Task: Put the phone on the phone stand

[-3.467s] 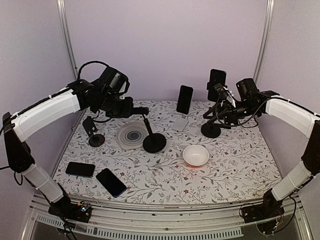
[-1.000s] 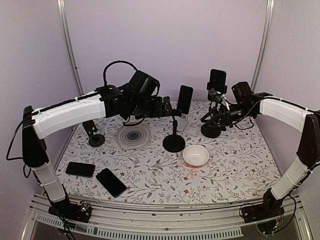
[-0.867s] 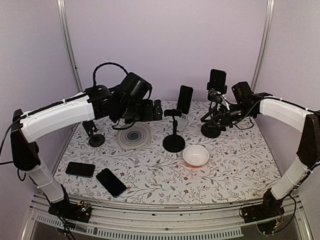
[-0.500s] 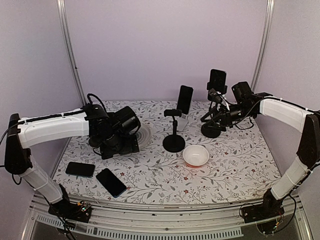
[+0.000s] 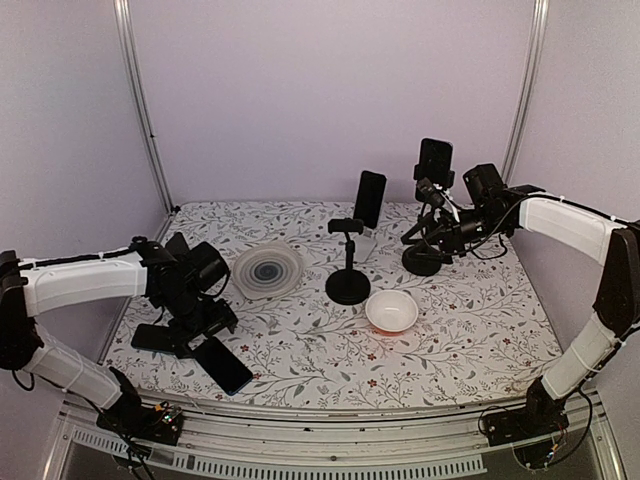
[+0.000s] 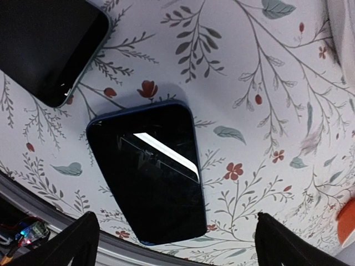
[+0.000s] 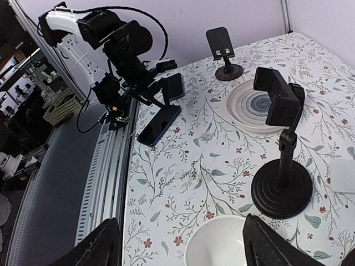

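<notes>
The flower-patterned table (image 5: 470,350) carries everything. The white left arm (image 5: 80,283) reaches low across its near left corner, and the left tool (image 6: 183,249) hovers there with its jaws spread as wide as they go, gripping nothing; its two fingers (image 6: 77,244) frame the bottom of the wrist view. The right arm (image 5: 565,225) stretches to the far right, where the right tool (image 7: 180,252) also stands well open and empty, close to a stand (image 5: 422,262) that carries an upright phone (image 5: 433,163). Near the middle of the table stands the clamp stand (image 5: 347,268), upright on its round base, its clamp empty. Left of it lies a grey plate (image 5: 268,271), and just in front of it a white bowl (image 5: 391,311). The blue-rimmed phone (image 6: 152,180) lies flat, screen up, directly beneath the left tool and near the table's front edge, well apart from the clamp stand. A second phone (image 6: 47,47) lies just beside it, not touching.
</notes>
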Robot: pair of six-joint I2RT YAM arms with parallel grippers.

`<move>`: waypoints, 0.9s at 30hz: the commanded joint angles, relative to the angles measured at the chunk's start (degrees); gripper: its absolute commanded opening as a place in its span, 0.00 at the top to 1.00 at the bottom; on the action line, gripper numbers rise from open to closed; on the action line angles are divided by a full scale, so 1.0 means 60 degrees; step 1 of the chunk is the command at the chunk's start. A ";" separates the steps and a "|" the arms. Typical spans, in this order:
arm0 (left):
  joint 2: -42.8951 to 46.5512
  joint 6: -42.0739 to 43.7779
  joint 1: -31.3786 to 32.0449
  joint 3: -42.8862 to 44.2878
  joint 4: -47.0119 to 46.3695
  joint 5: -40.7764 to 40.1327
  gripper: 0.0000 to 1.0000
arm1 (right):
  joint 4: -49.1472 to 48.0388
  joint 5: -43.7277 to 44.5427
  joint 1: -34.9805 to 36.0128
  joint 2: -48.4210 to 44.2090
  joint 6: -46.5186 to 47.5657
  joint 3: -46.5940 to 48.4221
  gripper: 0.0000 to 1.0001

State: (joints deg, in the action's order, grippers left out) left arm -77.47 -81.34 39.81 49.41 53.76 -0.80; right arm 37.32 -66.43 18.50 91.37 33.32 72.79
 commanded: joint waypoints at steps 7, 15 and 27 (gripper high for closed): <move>-0.0406 -0.0173 -0.0998 -0.0437 -0.0504 0.0693 0.04 | 0.0494 -0.0317 0.0066 0.0306 0.0454 0.0035 0.21; -0.1089 0.0429 -0.1528 -0.0777 -0.0740 0.0803 0.04 | 0.0560 -0.0379 0.0075 0.0303 0.0580 0.0032 0.21; -0.2139 0.0967 -0.1684 -0.0689 -0.1418 0.1152 0.20 | 0.0765 -0.0409 0.0069 0.0449 0.0669 0.0156 0.21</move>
State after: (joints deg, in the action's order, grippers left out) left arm -88.55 -77.01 30.41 45.28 47.66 4.62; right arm 41.19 -67.90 18.55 93.84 36.88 72.79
